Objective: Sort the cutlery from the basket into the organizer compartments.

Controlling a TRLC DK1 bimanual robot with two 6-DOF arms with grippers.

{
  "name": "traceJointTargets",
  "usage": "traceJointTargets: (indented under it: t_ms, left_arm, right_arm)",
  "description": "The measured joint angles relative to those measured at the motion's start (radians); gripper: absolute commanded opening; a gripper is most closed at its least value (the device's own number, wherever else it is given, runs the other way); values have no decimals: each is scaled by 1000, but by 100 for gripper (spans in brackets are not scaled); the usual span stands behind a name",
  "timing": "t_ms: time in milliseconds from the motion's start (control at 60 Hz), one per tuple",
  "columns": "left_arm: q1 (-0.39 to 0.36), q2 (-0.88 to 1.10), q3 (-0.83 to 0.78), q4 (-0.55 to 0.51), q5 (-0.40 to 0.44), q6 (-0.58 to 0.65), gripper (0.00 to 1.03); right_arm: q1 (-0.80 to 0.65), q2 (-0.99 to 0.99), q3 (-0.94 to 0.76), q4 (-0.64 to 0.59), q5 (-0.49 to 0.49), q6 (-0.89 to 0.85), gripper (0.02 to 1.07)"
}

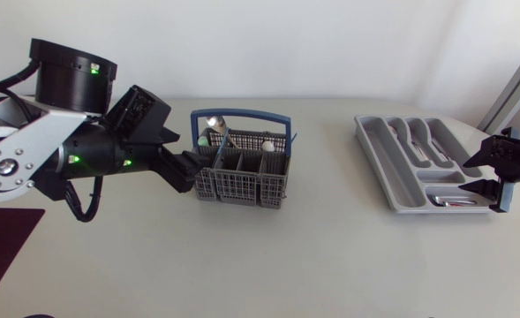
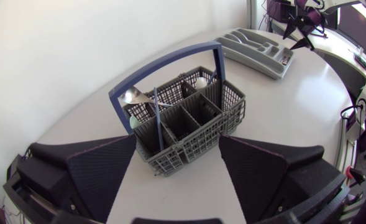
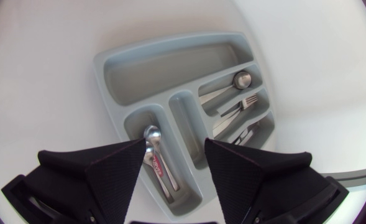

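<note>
Gaping wide, left claw (image 2: 178, 142) fronts blue-handled grey mesh basket (image 2: 195, 134), cutlery (image 2: 133, 96) inside half hidden; right claw (image 3: 175, 144) wide over smooth moulded organizer (image 3: 170, 62).

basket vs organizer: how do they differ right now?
The basket is dark mesh, tall, with a blue handle; the organizer is pale solid plastic, shallow. A spoon stands in the basket; a fork lies flat in the organizer. The basket sits ahead of the left end effector, the organizer under the right end effector. Both are grey, compartmented.
</note>
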Motion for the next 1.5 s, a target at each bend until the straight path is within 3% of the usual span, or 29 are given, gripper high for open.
traceJointTargets:
  t_ms: [400, 600, 783, 1167, 1500]
  left_arm:
    - [-15, 89, -55, 212, -20, 34, 91]
    - [-22, 98, -216, 512, -79, 96, 91]
    - [-27, 125, -255, 623, -82, 127, 91]
    - [-49, 321, -225, 751, -101, 132, 91]
    - [-62, 441, -104, 798, -160, 98, 82]
  right_arm:
    - [267, -352, -185, -12, -65, 340, 84]
    - [428, -444, -277, -6, -54, 475, 84]
    - [508, -450, -311, 11, -32, 554, 84]
    - [630, -450, -337, 79, -4, 650, 84]
    - [635, -449, -351, 95, -2, 656, 84]
